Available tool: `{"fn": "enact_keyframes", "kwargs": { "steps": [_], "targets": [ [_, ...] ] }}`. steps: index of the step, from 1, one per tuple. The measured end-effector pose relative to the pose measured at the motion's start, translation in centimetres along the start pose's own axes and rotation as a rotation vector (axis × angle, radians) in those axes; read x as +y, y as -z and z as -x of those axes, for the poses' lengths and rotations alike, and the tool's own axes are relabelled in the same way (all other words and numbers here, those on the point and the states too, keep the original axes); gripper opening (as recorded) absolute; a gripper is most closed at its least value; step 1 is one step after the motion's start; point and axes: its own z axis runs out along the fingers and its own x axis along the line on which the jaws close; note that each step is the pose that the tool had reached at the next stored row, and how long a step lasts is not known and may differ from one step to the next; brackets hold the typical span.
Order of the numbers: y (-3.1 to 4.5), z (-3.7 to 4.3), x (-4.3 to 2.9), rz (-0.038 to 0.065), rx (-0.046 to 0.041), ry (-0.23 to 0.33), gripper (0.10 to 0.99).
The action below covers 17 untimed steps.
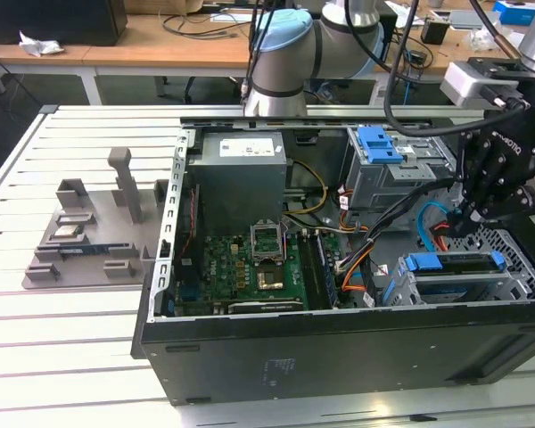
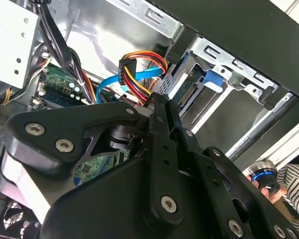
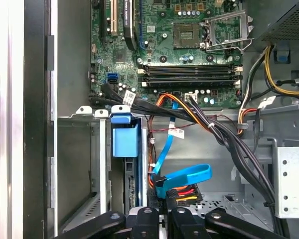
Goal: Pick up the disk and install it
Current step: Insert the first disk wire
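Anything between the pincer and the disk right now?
Nothing visible lies across the disk, which sits in its cage slot. In the first wrist view the pincer hangs beside that slot, right at a blue flat cable and a red-orange-yellow wire plug. They crowd the pincer, not the disk.

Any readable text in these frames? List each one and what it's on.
No text can be quoted.
White label on the grey metal box: print too small to read.
White lettering on the black gripper, exterior view: a maker's mark, not quoted.
White cable tag on the wire bundle: blurred, unreadable.
Green motherboard: markings too small to read.
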Motion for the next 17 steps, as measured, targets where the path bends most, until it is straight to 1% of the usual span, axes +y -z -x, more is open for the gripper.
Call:
{"fn": "enact_keyframes", "kwargs": {
  "steps": [10,13,17],
  "targets": [
    [-0.21,-0.66,0.00,0.000,0.0000,0.000,0.165],
    [-0.32,-1.06,-0.01,0.000,0.0000,0.000,0.165],
    [-0.37,-1.32,-0.02,0.000,-0.0013,0.000,0.165]
  ]
}}
